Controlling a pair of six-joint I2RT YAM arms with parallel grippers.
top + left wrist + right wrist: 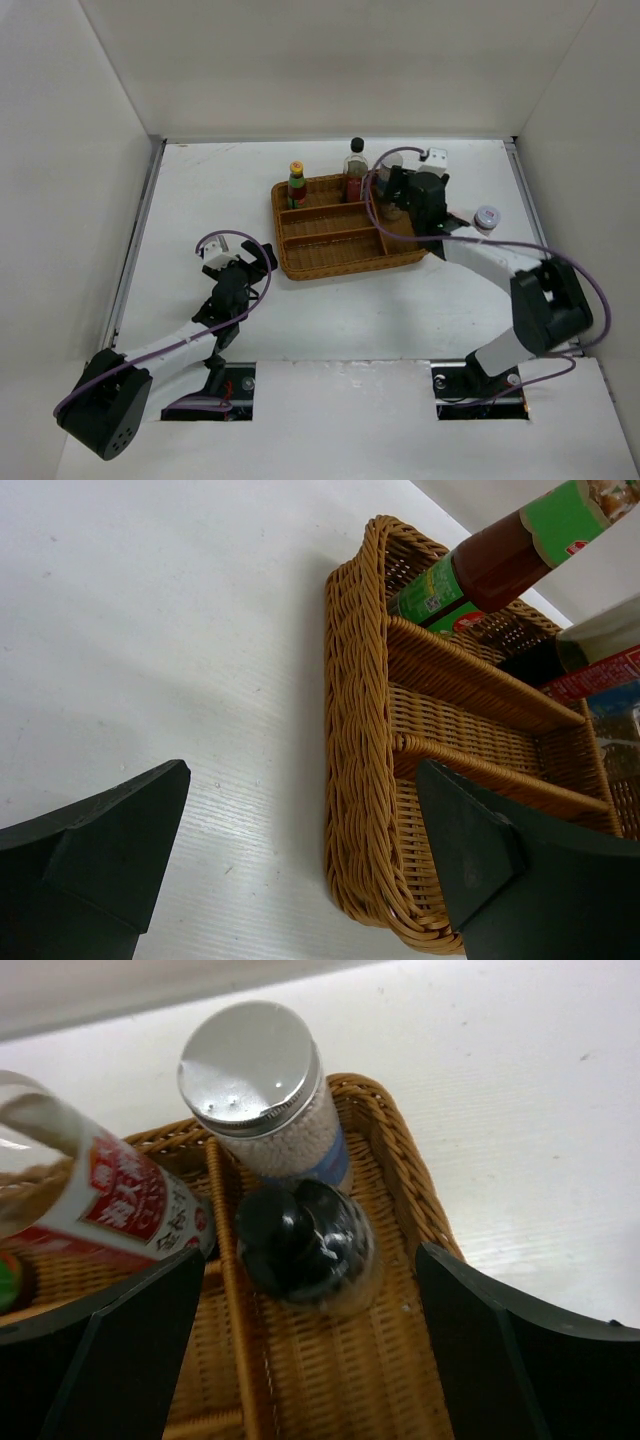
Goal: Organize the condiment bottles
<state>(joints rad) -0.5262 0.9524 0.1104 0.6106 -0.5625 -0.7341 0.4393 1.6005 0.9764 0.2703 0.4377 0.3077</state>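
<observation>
The yellow-capped red sauce bottle (297, 185) and the black-capped clear glass bottle (355, 166) stand in the back compartment of the brown wicker tray (340, 266). My right gripper (393, 200) hovers open over the tray's right compartment. In the right wrist view the dark-capped jar (305, 1245) stands between the fingers, untouched, with the grey-lidded jar (255, 1075) behind it and the glass bottle (100, 1195) to the left. The pink-capped jar (487, 217) stands on the table right of the tray. My left gripper (248, 262) is open and empty by the tray's front left corner (355, 730). The grey-lidded jar is the white-blue shaker.
The tray's two long front compartments (325, 245) hold nothing. White walls close the table at the back and both sides. The right arm's cable loops over the tray's right end.
</observation>
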